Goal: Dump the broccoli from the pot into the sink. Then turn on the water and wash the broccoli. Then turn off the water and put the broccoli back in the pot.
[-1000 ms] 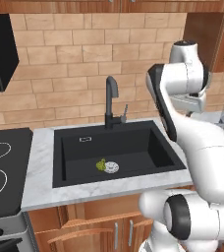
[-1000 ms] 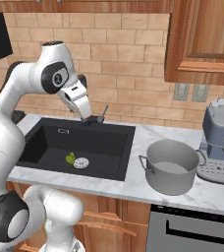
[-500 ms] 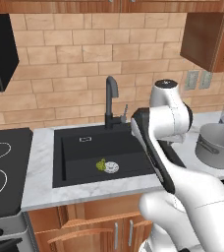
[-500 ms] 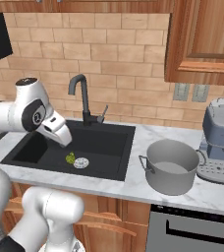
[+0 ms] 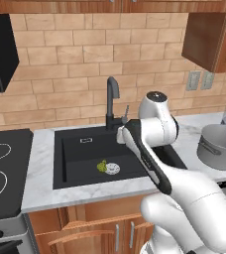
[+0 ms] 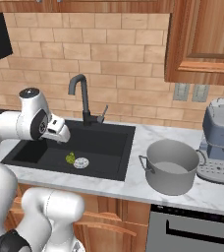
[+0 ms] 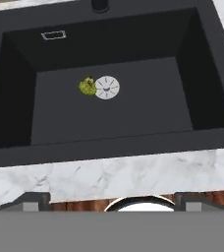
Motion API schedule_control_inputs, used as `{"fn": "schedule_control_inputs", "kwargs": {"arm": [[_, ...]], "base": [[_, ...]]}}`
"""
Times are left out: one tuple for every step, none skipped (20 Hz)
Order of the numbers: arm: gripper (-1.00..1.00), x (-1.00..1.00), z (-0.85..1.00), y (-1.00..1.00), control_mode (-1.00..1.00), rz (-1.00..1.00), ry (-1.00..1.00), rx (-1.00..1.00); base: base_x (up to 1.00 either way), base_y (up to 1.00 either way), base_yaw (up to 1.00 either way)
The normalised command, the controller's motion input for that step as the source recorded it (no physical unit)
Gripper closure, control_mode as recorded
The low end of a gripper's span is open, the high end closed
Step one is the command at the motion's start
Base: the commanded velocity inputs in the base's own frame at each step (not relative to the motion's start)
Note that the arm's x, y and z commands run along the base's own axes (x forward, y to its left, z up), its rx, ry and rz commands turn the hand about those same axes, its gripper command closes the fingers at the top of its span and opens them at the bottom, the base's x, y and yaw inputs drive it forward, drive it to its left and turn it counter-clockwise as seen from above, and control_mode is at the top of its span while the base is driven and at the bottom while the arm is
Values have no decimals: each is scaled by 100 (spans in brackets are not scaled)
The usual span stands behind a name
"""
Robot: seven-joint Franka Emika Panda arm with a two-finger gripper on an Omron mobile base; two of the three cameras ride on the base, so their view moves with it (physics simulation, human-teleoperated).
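With the broccoli (image 7: 87, 86) touching the drain (image 7: 107, 87) at its 9 o'clock, descend straight over it; the tool's opening cannot be told.

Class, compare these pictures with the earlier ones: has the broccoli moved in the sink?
No. The broccoli still lies on the sink floor, touching the drain on its stove side.

In the left base view, your arm (image 5: 149, 149) hides the right part of the sink (image 5: 75, 154), and the right edge cuts off the pot (image 5: 221, 146). In the hand view, the top edge cuts off the faucet (image 7: 100, 5) behind the sink.
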Motion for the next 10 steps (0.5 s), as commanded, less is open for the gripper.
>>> {"fn": "schedule_control_inputs", "kwargs": {"arm": [[-100, 71, -14, 41, -100, 29, 0, 1], [-100, 79, -14, 36, -100, 28, 0, 1], [-100, 80, -15, 31, -100, 26, 0, 0], [-100, 79, -18, 30, -100, 24, 0, 0], [-100, 73, -20, 26, -100, 22, 0, 0], [-100, 64, -26, 26, -100, 21, 0, 0], [-100, 61, -31, 26, -100, 20, 0, 0], [-100, 56, -37, 30, -100, 19, 0, 0], [-100, 51, -42, 31, -100, 18, 0, 0], [-100, 50, -49, 31, -100, 18, 0, 0]], "base": [[0, 0, 0], [0, 0, 0], [0, 0, 0], [0, 0, 0], [0, 0, 0], [0, 0, 0], [0, 0, 0], [0, 0, 0], [0, 0, 0], [0, 0, 0]]}}
